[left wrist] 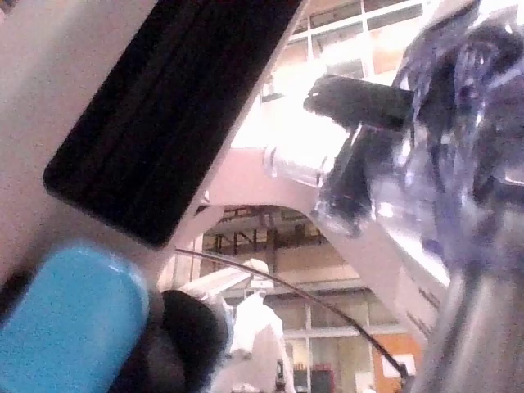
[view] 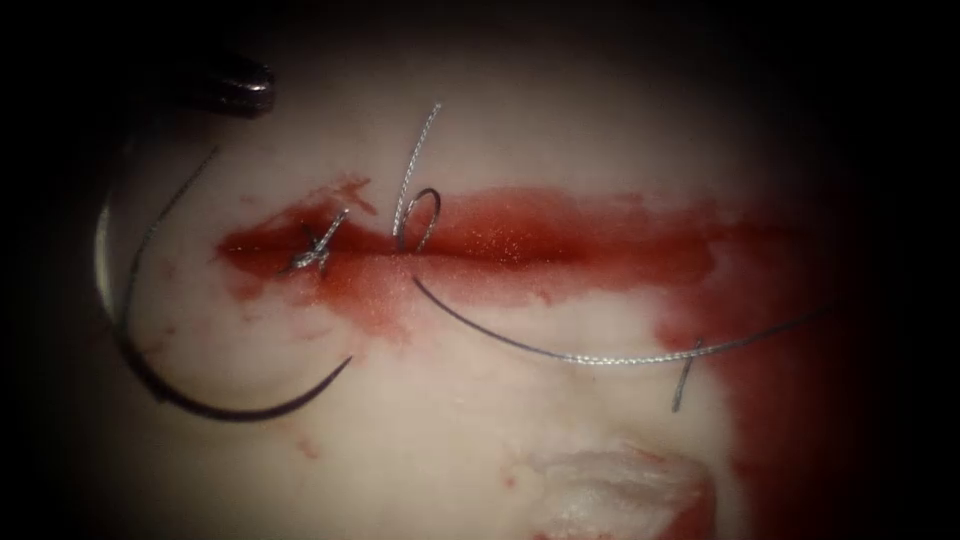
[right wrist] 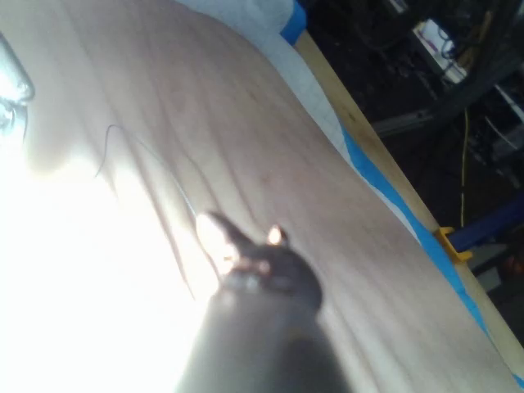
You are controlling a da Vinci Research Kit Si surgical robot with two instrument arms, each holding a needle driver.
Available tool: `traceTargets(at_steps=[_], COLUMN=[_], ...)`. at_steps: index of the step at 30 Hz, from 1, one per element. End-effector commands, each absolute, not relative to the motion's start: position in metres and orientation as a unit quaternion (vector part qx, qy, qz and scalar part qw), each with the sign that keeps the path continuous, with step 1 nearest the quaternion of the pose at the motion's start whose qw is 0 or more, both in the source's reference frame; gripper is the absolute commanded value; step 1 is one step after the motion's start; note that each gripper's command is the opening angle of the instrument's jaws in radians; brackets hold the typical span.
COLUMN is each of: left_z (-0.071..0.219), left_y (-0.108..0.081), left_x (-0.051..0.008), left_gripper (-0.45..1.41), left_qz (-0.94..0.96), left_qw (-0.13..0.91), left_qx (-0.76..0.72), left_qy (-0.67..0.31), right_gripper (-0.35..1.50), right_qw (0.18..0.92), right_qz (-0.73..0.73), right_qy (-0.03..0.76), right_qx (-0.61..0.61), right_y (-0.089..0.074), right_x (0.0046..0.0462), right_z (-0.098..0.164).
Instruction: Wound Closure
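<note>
**Surroundings beyond the wound**

In the right wrist view, a wooden bench edge (right wrist: 385,155) carries a strip of blue tape (right wrist: 409,213), with a white cloth (right wrist: 270,24) beside it. A yellow clip (right wrist: 453,243) sits near the tape, and a yellow cable (right wrist: 465,155) hangs in the dark background. The left wrist view shows windows (left wrist: 352,16) with orange panels behind them.

Right tool (right wrist: 241,237): jaws slightly parted, holding nothing, just above the tissue (right wrist: 246,106).
Thread (right wrist: 151,160): thin strand lying across the tissue near the jaws.
</note>
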State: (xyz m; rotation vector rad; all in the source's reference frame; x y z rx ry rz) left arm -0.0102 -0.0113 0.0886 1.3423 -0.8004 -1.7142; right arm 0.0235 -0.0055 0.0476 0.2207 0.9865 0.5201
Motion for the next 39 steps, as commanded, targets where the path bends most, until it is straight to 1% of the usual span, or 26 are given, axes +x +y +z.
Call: traceTargets(at_steps=[1, 2, 3, 5, 6, 7, 8, 9, 11, 12, 14, 15, 16, 17, 20, 21, 23, 28, 30, 31, 33, 34, 35, 36, 37, 39], left_z=[0.088, 0.088, 0.088, 0.088, 0.089, 0.089, 0.089, 0.089, 0.09, 0.09, 0.09, 0.09, 0.09, 0.09, 0.09, 0.089, 0.089, 0.089, 0.089, 0.089, 0.089, 0.089, 0.089, 0.089, 0.089, 0.089], left_y=[-0.01, -0.011, -0.011, -0.012, -0.015, -0.015, -0.016, -0.017, -0.019, -0.02, -0.02, -0.021, -0.021, -0.021, -0.022, -0.022, -0.022, -0.023, -0.022, -0.022, -0.022, -0.022, -0.022, -0.022, -0.021, -0.021], left_x=[-0.0108, -0.0098, -0.0098, -0.0081, -0.0062, -0.0062, -0.0053, -0.0042, -0.0023, -0.0008, 0.0018, 0.0035, 0.0035, 0.0042, 0.0058, 0.0061, 0.0058, 0.0048, 0.0039, 0.0031, 0.0019, 0.0009, 0.0009, 0.0002, -0.0007, -0.0011], left_gripper=[-0.45, -0.45, -0.45, -0.45, -0.45, -0.45, -0.45, -0.45, -0.45, -0.45, -0.45, -0.45, -0.45, -0.45, -0.45, -0.45, -0.45, -0.45, -0.45, -0.45, -0.45, -0.45, -0.45, -0.45, -0.45, -0.45], left_qz=[-0.676, -0.68, -0.68, -0.677, -0.678, -0.678, -0.682, -0.687, -0.694, -0.698, -0.698, -0.692, -0.692, -0.694, -0.703, -0.71, -0.711, -0.705, -0.706, -0.705, -0.695, -0.687, -0.687, -0.684, -0.674, -0.674], left_qw=[0.404, 0.444, 0.444, 0.484, 0.493, 0.493, 0.494, 0.494, 0.497, 0.501, 0.521, 0.541, 0.541, 0.541, 0.523, 0.497, 0.463, 0.462, 0.457, 0.447, 0.442, 0.434, 0.434, 0.429, 0.437, 0.44], left_qx=[0.528, 0.489, 0.489, 0.457, 0.441, 0.441, 0.431, 0.42, 0.403, 0.394, 0.39, 0.406, 0.406, 0.417, 0.445, 0.471, 0.5, 0.507, 0.51, 0.515, 0.522, 0.53, 0.53, 0.53, 0.526, 0.519], left_qy=[-0.32, -0.319, -0.319, -0.314, -0.32, -0.32, -0.324, -0.329, -0.331, -0.327, -0.299, -0.251, -0.251, -0.228, -0.184, -0.165, -0.174, -0.179, -0.185, -0.196, -0.223, -0.243, -0.243, -0.258, -0.28, -0.288], right_gripper=[1.26, 1.25, 1.25, 1.23, 1.21, 1.21, 1.04, 0.96, 0.94, 0.96, 0.89, 0.84, 0.84, 0.84, 0.83, 0.79, 0.81, 0.79, 0.64, 0.41, 0.12, 0.25, 0.25, 0.17, 0.12, 0.12], right_qw=[0.841, 0.832, 0.832, 0.819, 0.79, 0.79, 0.778, 0.764, 0.742, 0.717, 0.688, 0.673, 0.673, 0.666, 0.674, 0.689, 0.707, 0.734, 0.759, 0.79, 0.813, 0.827, 0.827, 0.827, 0.825, 0.826], right_qz=[0.239, 0.212, 0.212, 0.192, 0.206, 0.206, 0.213, 0.216, 0.221, 0.224, 0.221, 0.228, 0.228, 0.24, 0.282, 0.314, 0.343, 0.363, 0.359, 0.348, 0.336, 0.315, 0.315, 0.305, 0.296, 0.292], right_qy=[0.47, 0.478, 0.478, 0.493, 0.509, 0.509, 0.514, 0.517, 0.522, 0.529, 0.542, 0.554, 0.554, 0.56, 0.557, 0.542, 0.521, 0.491, 0.463, 0.428, 0.397, 0.38, 0.38, 0.379, 0.382, 0.385], right_qx=[0.123, 0.184, 0.184, 0.221, 0.273, 0.273, 0.293, 0.321, 0.358, 0.394, 0.429, 0.434, 0.434, 0.431, 0.396, 0.364, 0.332, 0.298, 0.282, 0.269, 0.26, 0.27, 0.27, 0.281, 0.295, 0.292], right_y=[-0.005, -0.007, -0.007, -0.008, -0.009, -0.009, -0.009, -0.009, -0.009, -0.009, -0.008, -0.007, -0.007, -0.006, -0.005, -0.004, -0.003, -0.002, -0.003, -0.004, -0.005, -0.007, -0.007, -0.008, -0.009, -0.01], right_x=[0.0246, 0.0252, 0.0252, 0.0255, 0.0257, 0.0257, 0.0257, 0.0256, 0.0255, 0.0251, 0.0237, 0.0225, 0.0225, 0.0218, 0.0205, 0.0199, 0.0196, 0.0196, 0.0199, 0.0206, 0.0215, 0.0229, 0.0229, 0.0235, 0.0249, 0.0255], right_z=[0.047, 0.047, 0.047, 0.047, 0.047, 0.047, 0.047, 0.047, 0.047, 0.047, 0.048, 0.048, 0.048, 0.048, 0.049, 0.049, 0.051, 0.054, 0.056, 0.058, 0.06, 0.062, 0.062, 0.063, 0.065, 0.066])
